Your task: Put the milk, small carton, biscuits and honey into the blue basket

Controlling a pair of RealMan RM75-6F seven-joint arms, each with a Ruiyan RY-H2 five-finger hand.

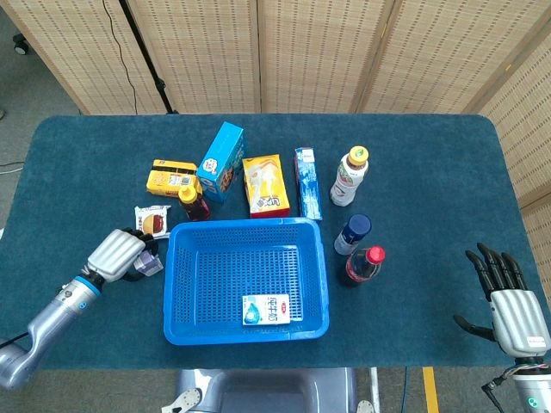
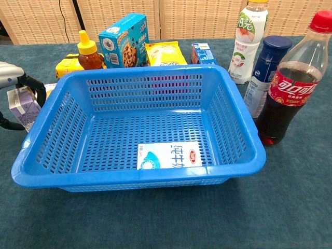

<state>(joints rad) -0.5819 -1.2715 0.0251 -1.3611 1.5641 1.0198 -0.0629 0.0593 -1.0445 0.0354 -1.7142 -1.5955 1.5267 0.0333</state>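
Worktop (image 1: 430, 155) covered in dark teal cloth with a felt-like nap, rounded corners at the far edge. Behind it a folding screen (image 1: 310, 52) of woven tan panels in pale wood frames runs the full width, angling in at the right side. Grey floor (image 1: 26, 95) shows at far left, with a black stand leg (image 1: 146, 60) and a thin black cable hanging before the screen. Small dark caster, possibly from a cart, at top left corner (image 1: 19, 47). Yellow floor tape (image 1: 429, 389) at the near edge. Light even, soft, no hard shadows.
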